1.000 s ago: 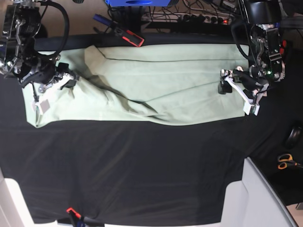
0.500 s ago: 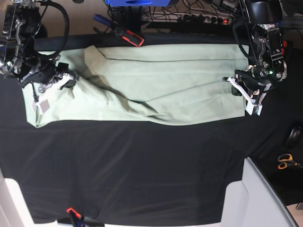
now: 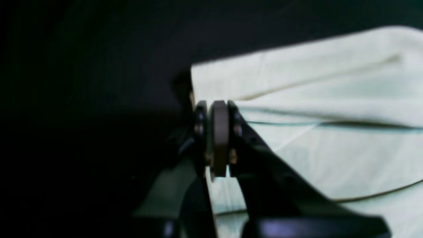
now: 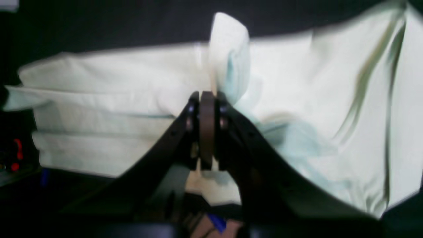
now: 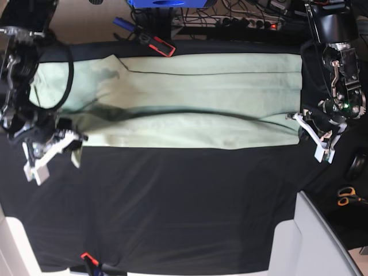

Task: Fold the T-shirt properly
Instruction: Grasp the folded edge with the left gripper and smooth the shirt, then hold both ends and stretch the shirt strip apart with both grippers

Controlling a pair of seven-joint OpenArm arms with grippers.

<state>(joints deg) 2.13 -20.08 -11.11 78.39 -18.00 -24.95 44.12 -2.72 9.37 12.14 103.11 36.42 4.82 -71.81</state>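
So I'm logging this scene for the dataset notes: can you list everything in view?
T-shirt: one, pale mint green, creased and partly lifted across the far half of the table.
Table cover: one, black, under the shirt.
Clamps: two, black and red, one at the far edge and one at the near edge.
Scissors: one pair, orange handles, off to the base view's right.
Cables: several, dark, behind the table.
Left hand: shut on the shirt's edge.
Right hand: shut on the opposite end.
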